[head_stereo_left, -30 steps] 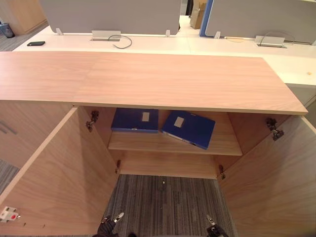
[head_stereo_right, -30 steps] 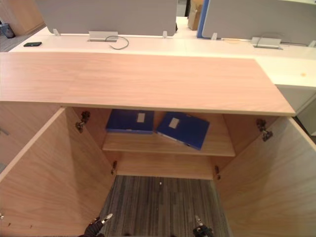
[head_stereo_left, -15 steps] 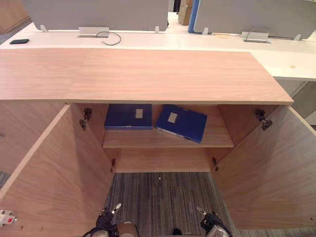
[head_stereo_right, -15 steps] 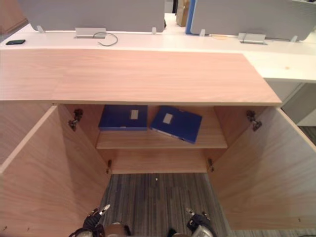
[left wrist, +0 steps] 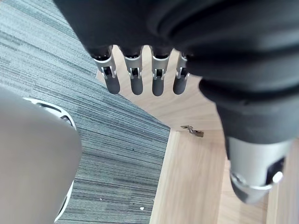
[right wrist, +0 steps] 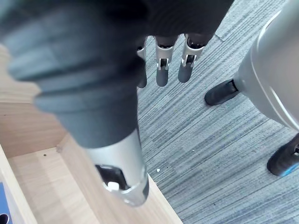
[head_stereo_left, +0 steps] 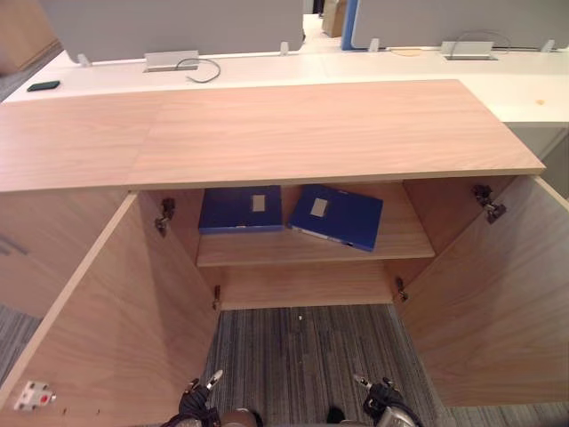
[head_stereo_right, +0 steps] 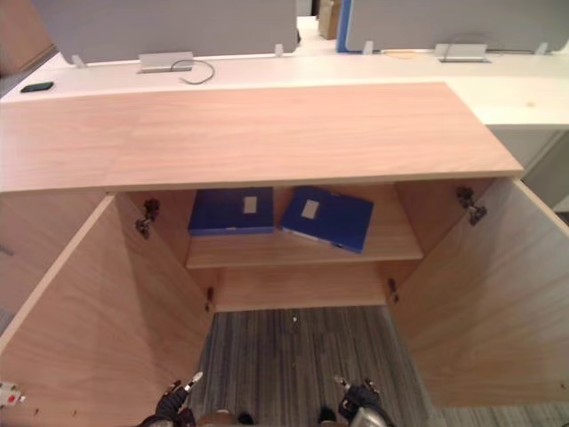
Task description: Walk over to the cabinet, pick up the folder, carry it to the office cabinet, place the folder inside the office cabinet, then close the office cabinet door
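Both my hands are empty. My left hand (left wrist: 159, 81) hangs low at about 7 o'clock with its fingers straight and loose, nothing between them and the thumb. My right hand (right wrist: 161, 70) hangs the same way at about 5 o'clock, over the carpet (head_stereo_left: 302, 356).

The office cabinet (head_stereo_left: 293, 124) stands open at 12 o'clock. Two blue folders lie flat on its shelf (head_stereo_left: 311, 251). The square folder (head_stereo_left: 240, 209) sits at 11 o'clock, and the skewed folder (head_stereo_left: 338, 216) is just beside it at 1 o'clock, turned at an angle. I cannot tell which of them is the task's own, but either way the folder is inside, so I judge that closing the cabinet is what remains.

The left door (head_stereo_left: 107, 329) swings out towards 8 o'clock and the right door (head_stereo_left: 489, 302) towards 4 o'clock. To close them well, I would take one door at a time. I would lay straight fingers on its outer face near the free edge, far from the hinge (head_stereo_left: 164, 216), and push in a smooth arc.

The skewed folder's near corner comes close to the shelf's front edge. I would watch that corner as the right door comes round, in case the door catches it. I would also keep my other hand out of the gap.
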Motion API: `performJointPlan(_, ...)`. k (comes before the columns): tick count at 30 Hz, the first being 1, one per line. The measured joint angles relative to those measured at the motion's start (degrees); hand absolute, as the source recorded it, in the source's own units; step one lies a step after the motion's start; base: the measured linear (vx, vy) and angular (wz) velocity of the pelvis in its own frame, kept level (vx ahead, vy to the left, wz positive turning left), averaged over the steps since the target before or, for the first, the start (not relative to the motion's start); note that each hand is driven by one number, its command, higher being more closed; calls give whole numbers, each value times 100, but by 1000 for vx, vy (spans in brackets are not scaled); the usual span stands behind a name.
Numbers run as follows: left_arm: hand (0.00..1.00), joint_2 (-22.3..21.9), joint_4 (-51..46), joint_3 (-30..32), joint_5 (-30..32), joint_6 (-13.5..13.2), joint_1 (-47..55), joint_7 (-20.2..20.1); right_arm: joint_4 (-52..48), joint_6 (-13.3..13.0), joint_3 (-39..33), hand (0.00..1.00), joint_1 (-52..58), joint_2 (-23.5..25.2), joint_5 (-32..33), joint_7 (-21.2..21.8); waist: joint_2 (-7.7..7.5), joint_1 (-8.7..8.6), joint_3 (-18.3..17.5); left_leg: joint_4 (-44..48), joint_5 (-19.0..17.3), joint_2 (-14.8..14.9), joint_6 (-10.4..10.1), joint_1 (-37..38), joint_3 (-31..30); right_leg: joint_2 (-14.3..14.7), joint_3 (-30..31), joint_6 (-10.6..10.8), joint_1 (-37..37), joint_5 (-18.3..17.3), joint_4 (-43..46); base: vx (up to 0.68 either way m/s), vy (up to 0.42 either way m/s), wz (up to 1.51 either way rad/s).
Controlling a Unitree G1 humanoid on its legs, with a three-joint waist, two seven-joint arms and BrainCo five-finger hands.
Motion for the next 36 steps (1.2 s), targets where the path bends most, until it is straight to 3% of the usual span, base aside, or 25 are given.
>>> performJointPlan(6, 0, -31, 45, -38, 37, -18, -33, -2, 4, 73, 5, 0, -19, -42, -356, 46, 55, 12, -28, -318, 62, -162, 58, 148, 37, -118, 13, -19, -123, -6, 239, 90, 59, -8)
performJointPlan(9, 0, -28, 82, -183, 23, -21, -77, -8, -38, 121, 98, 0, -186, -114, -458, 42, 134, 47, 115, -469, 73, -126, 145, 499, 113, -225, -85, -114, -843, -225, 2043, 31, 118, -23)
performJointPlan(10, 0, -14, 84, -246, 24, -22, -72, -10, -80, 122, 245, 0, -198, -153, -468, 41, 144, 13, 144, -518, 56, -136, 195, 655, 146, -381, -260, -159, -1092, -275, 2694, 0, 90, 10)
performJointPlan(12, 0, 2, 84, -295, 12, -29, -38, -10, -203, 120, 405, 0, -164, -150, -502, 40, 131, -12, 136, -571, 29, -173, 233, 790, 113, -669, -613, -253, -1183, -333, 3117, -24, 83, 20)
performJointPlan(16, 0, 24, 79, -347, 4, -36, -53, -9, -184, 127, 387, 0, -181, -98, -491, 37, 76, -14, 145, -583, 45, -98, 163, 814, -21, -813, -691, -207, -1114, -287, 2164, 53, -62, 14)
performJointPlan(18, 0, 96, 76, -295, 25, -37, -58, -9, -132, 134, 384, 0, -150, -54, -463, 36, -73, -21, 148, -583, 27, -162, 40, 810, -58, -806, -702, -96, -941, 347, 1558, 128, -204, 4)
performJointPlan(20, 0, 40, 103, -97, 66, -31, -83, 2, -124, 171, 371, 0, -112, -57, -433, 37, -87, -20, 131, -664, 69, -75, -145, 795, -84, -713, -896, 162, -692, 90, 1023, 162, -263, -3)
performJointPlan(25, 0, -41, 197, 216, 70, -21, -87, 17, -121, 186, 314, 0, -8, -83, -430, 40, -58, -44, 26, -1073, 309, 269, -450, 818, -289, -278, -1227, 57, -512, 39, 630, 85, -229, 15)
performJointPlan(30, 0, 46, 224, -49, 71, -22, -76, 18, 104, 175, 116, 0, -22, -177, -434, 42, -56, -60, -24, -1246, 398, 301, -485, 801, -475, -143, -1404, 24, -324, 125, 265, 57, -60, 20)
performJointPlan(36, 0, 298, 247, -636, 80, -22, -92, 16, 317, 157, 176, 0, -74, -184, -434, 42, -179, -87, -70, -1285, 404, 207, -474, 791, -591, -138, -1466, 31, -82, 331, -232, 55, 20, 6)
